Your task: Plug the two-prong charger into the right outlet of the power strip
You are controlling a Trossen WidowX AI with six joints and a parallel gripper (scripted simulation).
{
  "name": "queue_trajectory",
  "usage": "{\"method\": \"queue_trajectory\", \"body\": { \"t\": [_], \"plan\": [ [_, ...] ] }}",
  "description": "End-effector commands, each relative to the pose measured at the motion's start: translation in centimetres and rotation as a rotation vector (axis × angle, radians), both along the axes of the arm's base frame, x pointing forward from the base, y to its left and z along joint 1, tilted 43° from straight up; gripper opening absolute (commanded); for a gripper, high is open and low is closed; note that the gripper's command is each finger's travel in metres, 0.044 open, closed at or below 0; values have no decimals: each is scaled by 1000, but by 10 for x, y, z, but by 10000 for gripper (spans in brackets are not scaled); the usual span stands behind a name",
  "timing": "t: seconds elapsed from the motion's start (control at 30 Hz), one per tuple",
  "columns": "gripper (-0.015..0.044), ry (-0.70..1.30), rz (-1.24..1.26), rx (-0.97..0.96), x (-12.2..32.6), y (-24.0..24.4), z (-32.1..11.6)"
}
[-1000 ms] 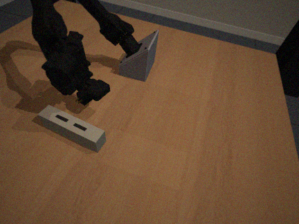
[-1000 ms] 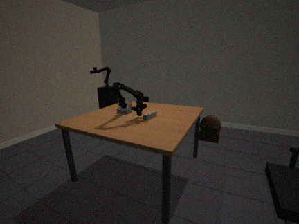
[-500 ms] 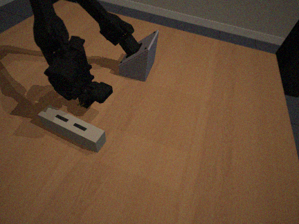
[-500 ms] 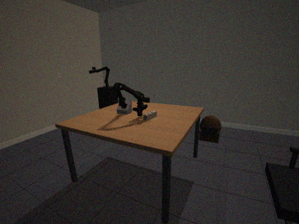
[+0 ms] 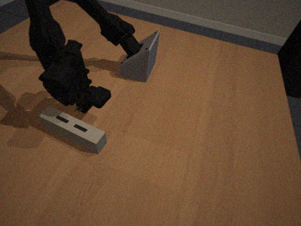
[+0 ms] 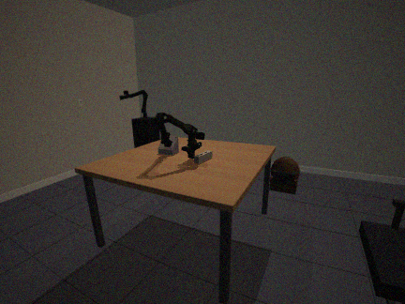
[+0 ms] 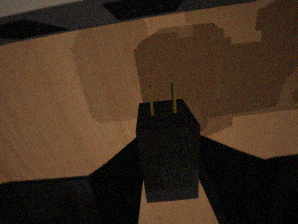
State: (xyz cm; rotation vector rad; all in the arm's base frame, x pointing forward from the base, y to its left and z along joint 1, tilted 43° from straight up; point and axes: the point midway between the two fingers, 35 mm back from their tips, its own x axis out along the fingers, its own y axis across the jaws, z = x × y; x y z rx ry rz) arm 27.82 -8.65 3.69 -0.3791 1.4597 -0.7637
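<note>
A dim room with one wooden table (image 6: 234, 188). On it stand one black robot arm (image 5: 52, 42), one gray power strip (image 5: 72, 129) and one gray wedge-shaped block (image 5: 141, 61) that carries the arm's base.

The gripper (image 7: 167, 165) is clamped on one dark, boxy charger (image 7: 167, 145), its fingers pressed to the charger's two sides. Two thin yellow prongs (image 7: 161, 98) stick out of the charger's front face, side by side, pointing at bare table wood where shadows fall.

From above, the gripper (image 5: 88, 101) hangs just beside the power strip's far long edge, near its middle; whether they touch cannot be told. The strip lies flat at a slant, with two dark slot-shaped outlets (image 5: 71, 123) on its top face, both uncovered.

Beyond the table, one brown rounded object (image 6: 285, 174) sits on the floor by the wall, and a dark cabinet (image 6: 145, 131) stands behind the arm. No writing or labels can be read anywhere.
</note>
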Motion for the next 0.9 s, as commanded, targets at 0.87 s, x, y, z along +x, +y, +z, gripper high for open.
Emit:
{"method": "queue_trajectory", "body": {
  "t": [0.87],
  "plan": [
    [0,27,30,-3,27,-5,1]
  ]
}}
